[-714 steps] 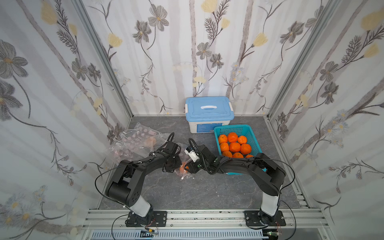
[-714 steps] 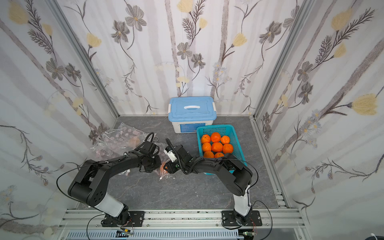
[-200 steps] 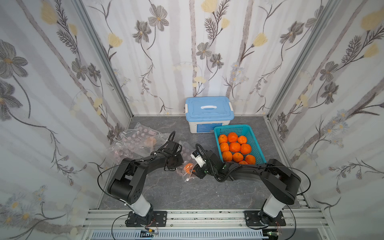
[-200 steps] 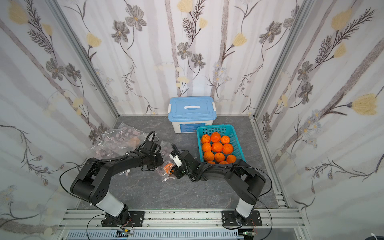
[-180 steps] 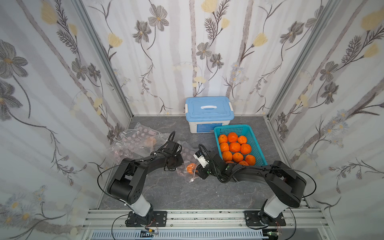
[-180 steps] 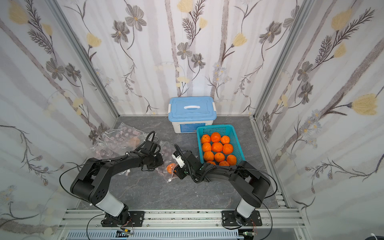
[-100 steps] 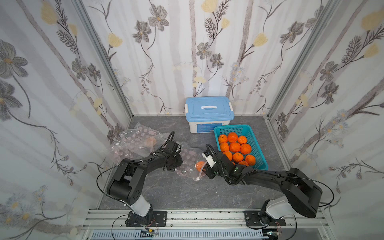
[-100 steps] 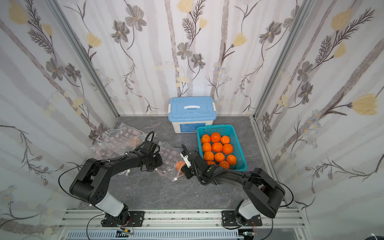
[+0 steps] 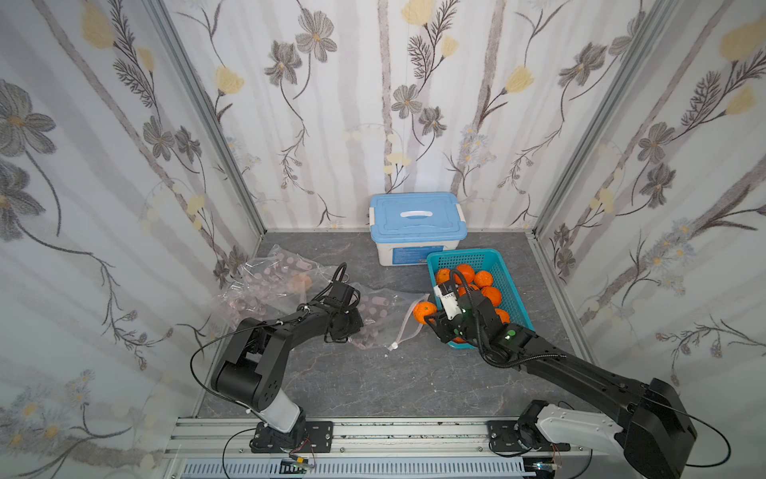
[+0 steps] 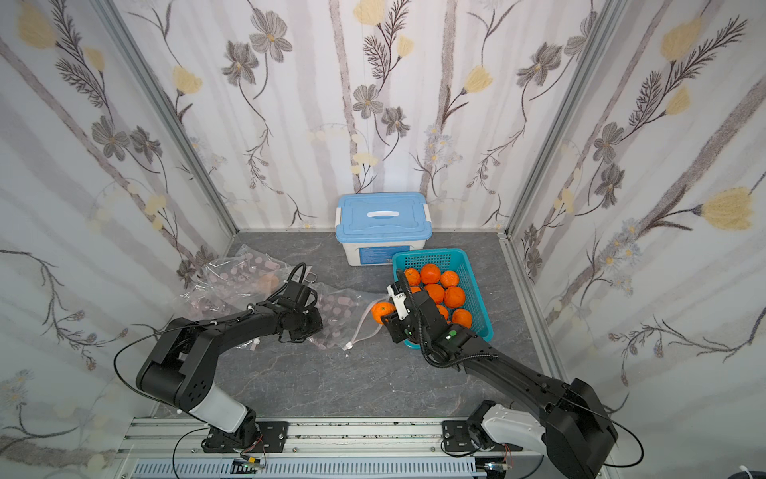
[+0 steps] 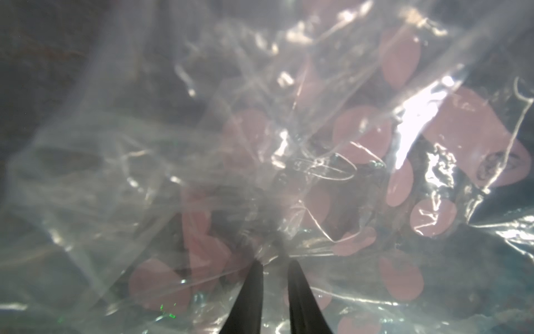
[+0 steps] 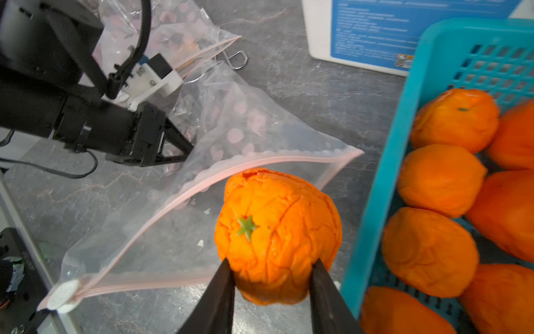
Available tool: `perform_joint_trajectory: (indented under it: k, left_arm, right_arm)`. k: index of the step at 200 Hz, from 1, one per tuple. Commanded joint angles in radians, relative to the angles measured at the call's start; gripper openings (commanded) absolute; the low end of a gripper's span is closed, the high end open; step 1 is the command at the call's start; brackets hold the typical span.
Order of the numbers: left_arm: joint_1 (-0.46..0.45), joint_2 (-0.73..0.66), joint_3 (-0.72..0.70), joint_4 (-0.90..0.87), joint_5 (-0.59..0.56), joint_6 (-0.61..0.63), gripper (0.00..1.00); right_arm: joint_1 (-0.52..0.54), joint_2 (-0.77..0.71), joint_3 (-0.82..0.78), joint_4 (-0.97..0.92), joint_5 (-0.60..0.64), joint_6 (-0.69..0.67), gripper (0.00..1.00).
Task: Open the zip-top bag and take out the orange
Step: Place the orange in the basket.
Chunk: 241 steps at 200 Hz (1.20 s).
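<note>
The right gripper fingers clamp the orange between them, just outside the open zip-top bag mouth. In both top views the orange is held at 9 o'clock from the teal basket. The left gripper fingers pinch the bag film.

Counter open in front, zip-top bag sprawls centre, basket wall blocks the right, lidded box behind, loose bags left

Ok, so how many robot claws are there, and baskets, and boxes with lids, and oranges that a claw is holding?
Grippers: 2, the left gripper pinching the zip-top bag and the right gripper
Basket: 1
Lidded box: 1
Held orange: 1
Total: 5
</note>
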<state>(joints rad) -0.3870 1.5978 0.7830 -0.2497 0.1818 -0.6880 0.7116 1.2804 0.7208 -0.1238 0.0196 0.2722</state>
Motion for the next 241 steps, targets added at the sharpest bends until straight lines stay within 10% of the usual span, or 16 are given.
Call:
perform_joint_trajectory:
  k: [1, 61, 180, 241]
  left_arm:
    - [0.002, -0.004, -0.007, -0.070, -0.027, -0.007, 0.21]
    - [0.002, -0.011, -0.006, -0.068, -0.032, -0.009, 0.21]
    - [0.004, -0.017, -0.014, -0.065, -0.035, -0.004, 0.21]
    - [0.004, -0.035, -0.006, -0.068, -0.041, -0.012, 0.31]
  right_arm:
    - [-0.068, -0.050, 0.014, -0.121, 0.108, 0.064, 0.28]
    - [-0.289, -0.160, -0.028, -0.345, 0.206, 0.251, 0.28]
    - [-0.396, -0.178, -0.104, -0.487, 0.275, 0.556, 0.32]
    - [-0.432, -0.178, -0.100, -0.425, 0.212, 0.495, 0.66]
